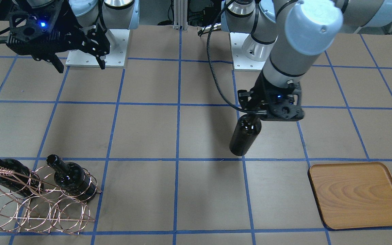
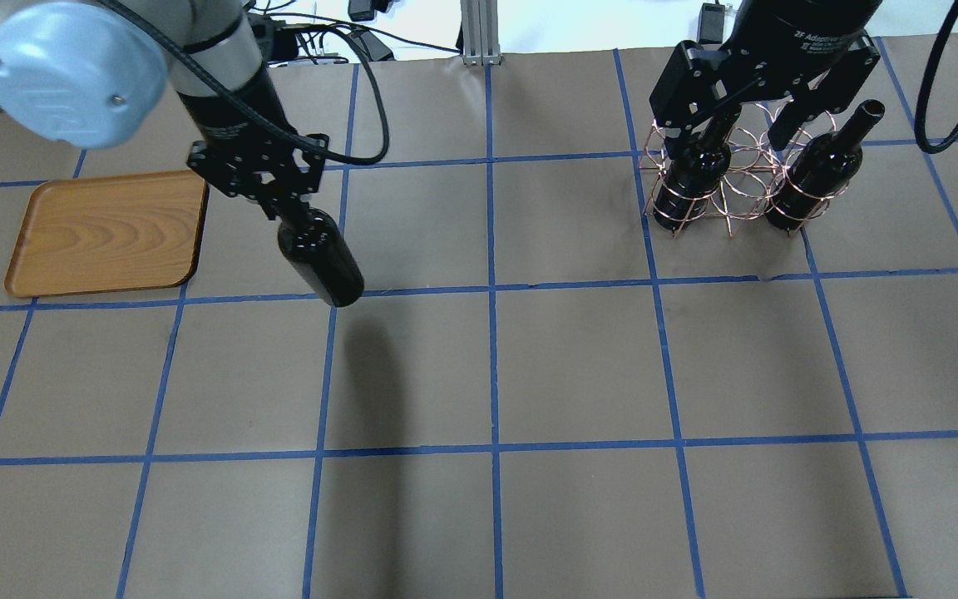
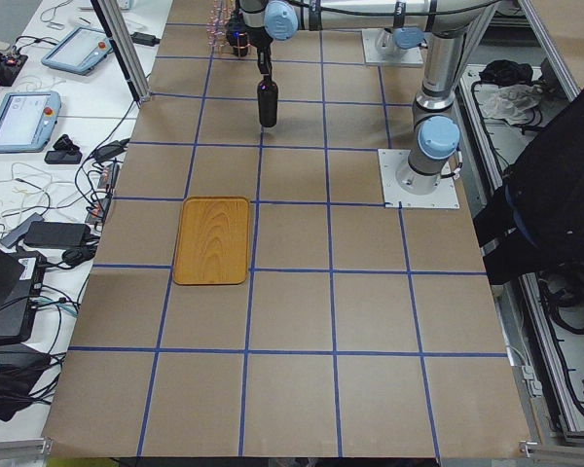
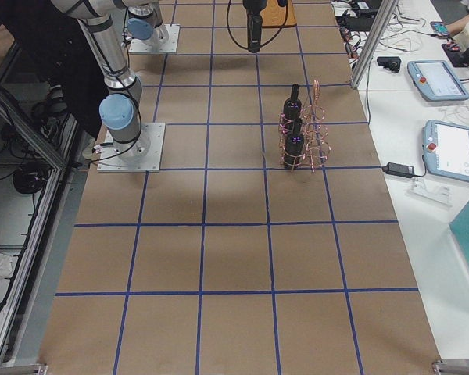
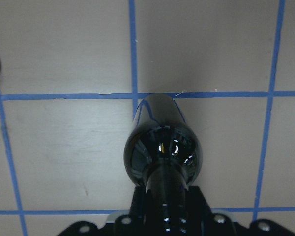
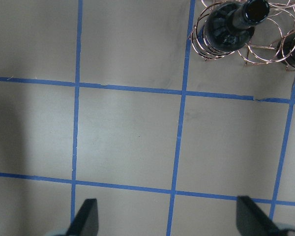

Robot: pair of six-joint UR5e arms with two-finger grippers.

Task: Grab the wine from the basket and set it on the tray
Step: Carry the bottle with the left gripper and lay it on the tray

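Observation:
My left gripper point(image 2: 281, 212) is shut on the neck of a near-black wine bottle point(image 2: 321, 264), which hangs above the table just right of the wooden tray point(image 2: 109, 233). In the front view the bottle point(image 1: 245, 136) is up and left of the tray point(image 1: 357, 194). The left wrist view looks down the bottle point(image 5: 162, 147). The copper wire basket point(image 1: 36, 207) holds two more bottles point(image 1: 70, 177) point(image 1: 7, 170). My right gripper point(image 2: 741, 125) is open and empty, above the basket point(image 2: 741, 187) in the overhead view; its fingers point(image 6: 86, 221) frame bare table.
The table is brown paper with a blue tape grid. The arm base plates point(image 1: 97, 47) stand at the robot's edge. Tablets and cables point(image 3: 39, 107) lie on a side bench beyond the far table edge.

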